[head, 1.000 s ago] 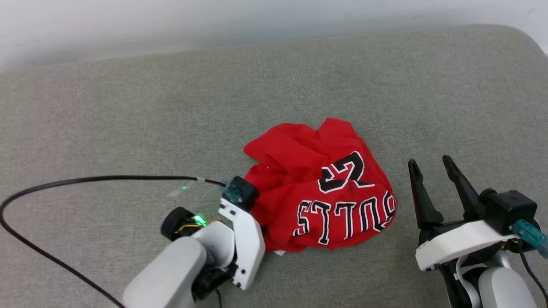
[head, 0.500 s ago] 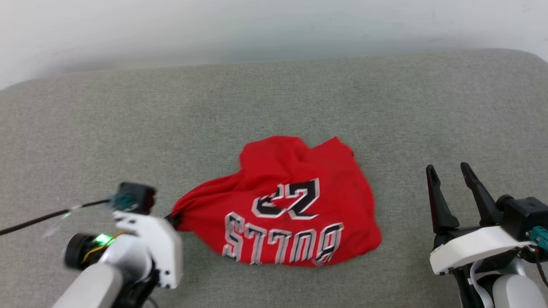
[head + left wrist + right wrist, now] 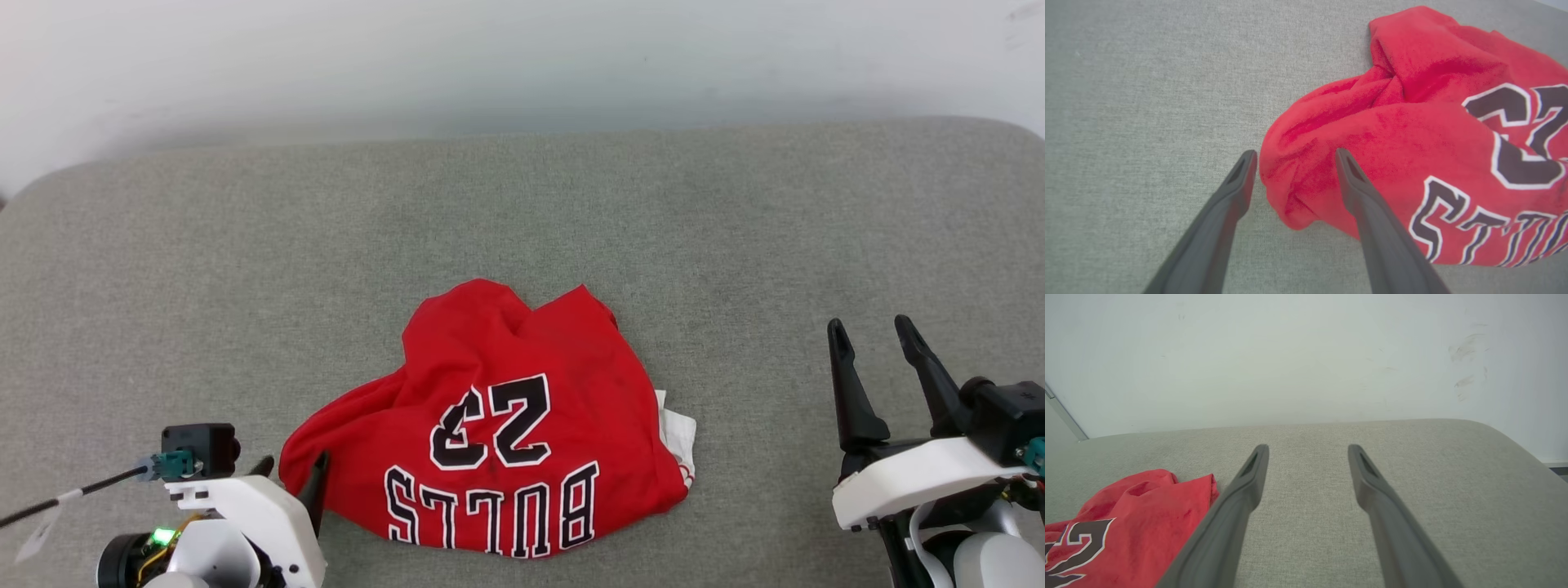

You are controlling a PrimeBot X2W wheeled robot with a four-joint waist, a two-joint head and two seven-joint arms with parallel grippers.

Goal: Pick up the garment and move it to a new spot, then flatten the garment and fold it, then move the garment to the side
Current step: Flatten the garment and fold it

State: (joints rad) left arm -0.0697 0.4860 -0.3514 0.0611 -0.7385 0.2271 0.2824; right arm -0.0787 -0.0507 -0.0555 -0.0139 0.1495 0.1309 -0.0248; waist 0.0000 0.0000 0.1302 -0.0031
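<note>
Loosely bunched end of garment (image 3: 1412,134) between spread left fingers (image 3: 1233,192); right fingers (image 3: 1246,486) spread, well away.

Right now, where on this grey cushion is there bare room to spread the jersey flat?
Bare: the wide strip of cushion between the garment and the wall, and the gap between garment and right gripper. Crowded: near left, where the left gripper sits at the garment's edge.
</note>
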